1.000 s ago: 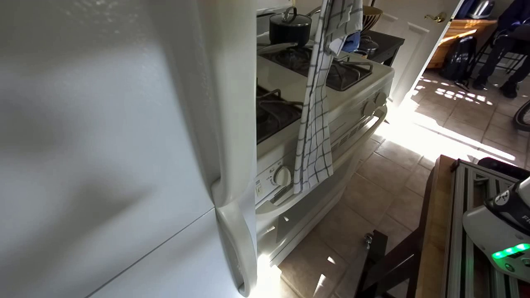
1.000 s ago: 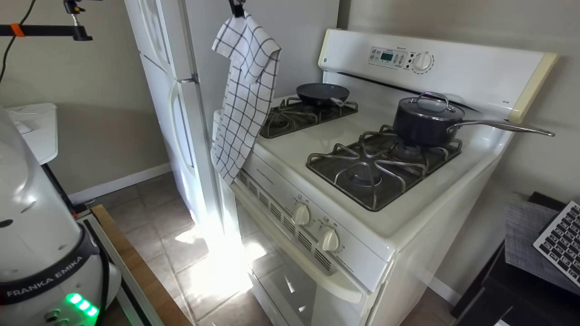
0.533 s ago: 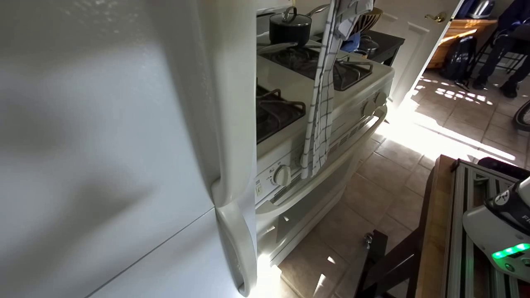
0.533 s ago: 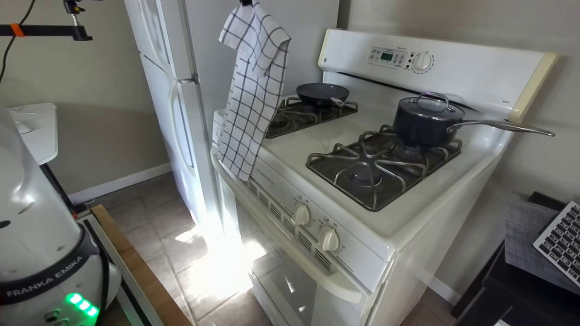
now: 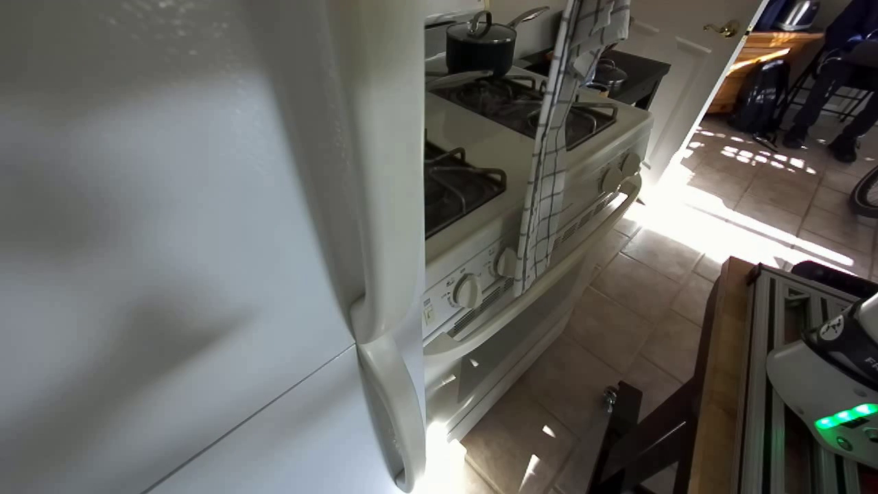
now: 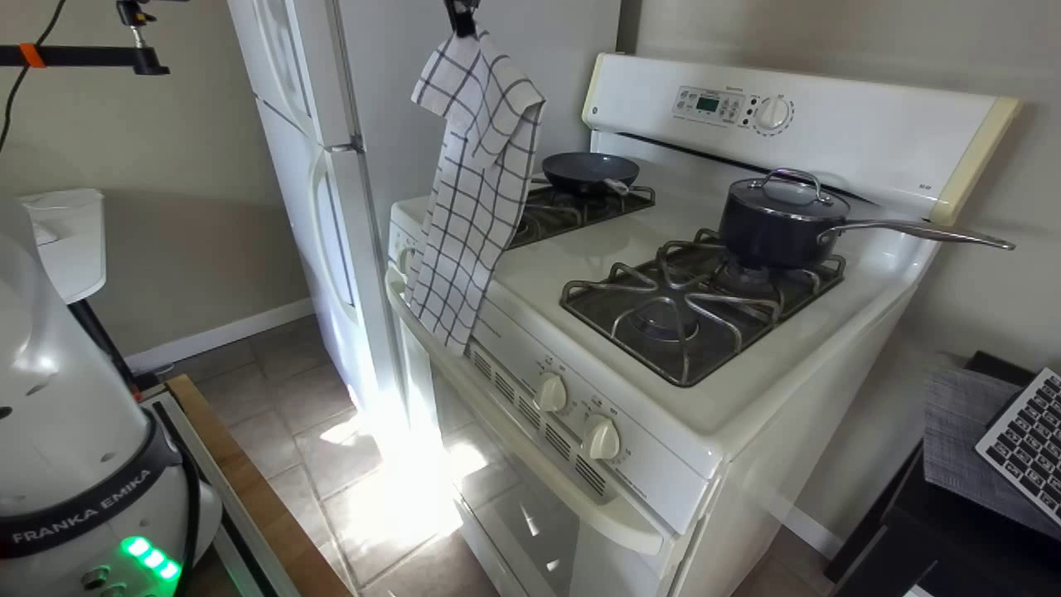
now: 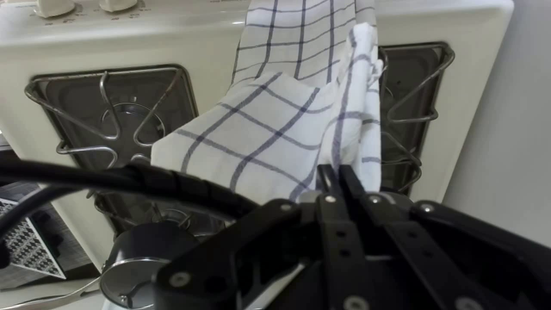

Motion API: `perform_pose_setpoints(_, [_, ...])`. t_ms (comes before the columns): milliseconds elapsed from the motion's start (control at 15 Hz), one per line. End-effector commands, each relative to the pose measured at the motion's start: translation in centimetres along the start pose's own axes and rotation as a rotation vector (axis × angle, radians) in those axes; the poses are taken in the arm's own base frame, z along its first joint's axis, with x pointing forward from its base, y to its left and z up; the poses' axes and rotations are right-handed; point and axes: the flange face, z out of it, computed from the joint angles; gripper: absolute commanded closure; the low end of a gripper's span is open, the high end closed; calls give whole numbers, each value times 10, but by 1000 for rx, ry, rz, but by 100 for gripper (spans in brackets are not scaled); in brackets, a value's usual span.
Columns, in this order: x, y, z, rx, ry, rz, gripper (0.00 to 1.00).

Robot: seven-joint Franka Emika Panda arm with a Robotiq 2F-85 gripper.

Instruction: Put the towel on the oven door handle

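Black fingers (image 7: 352, 181), nearly together, pinch the checked towel (image 7: 262, 137) between them.

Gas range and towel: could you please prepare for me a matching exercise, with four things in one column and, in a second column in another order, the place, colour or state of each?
Column 1
1. checked dish towel
2. saucepan
3. frying pan
4. oven door handle

Column 2
A. covered with a lid
B. plain off-white bar
C. uncovered cookware, nearer the refrigerator
D. pinched by the gripper, hanging down

Right pairs: 1-D, 2-A, 3-C, 4-B
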Motion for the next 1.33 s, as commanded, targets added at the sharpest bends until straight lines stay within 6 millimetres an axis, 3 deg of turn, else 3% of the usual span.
perform_pose_setpoints(0, [-12,11,16,-30,-8,-17,99])
perform_pose_setpoints(667, [-39,25,71,-151,-142,-62,99])
perform_pose_setpoints(1267, [-92,30,119,-296,-437,-140,99])
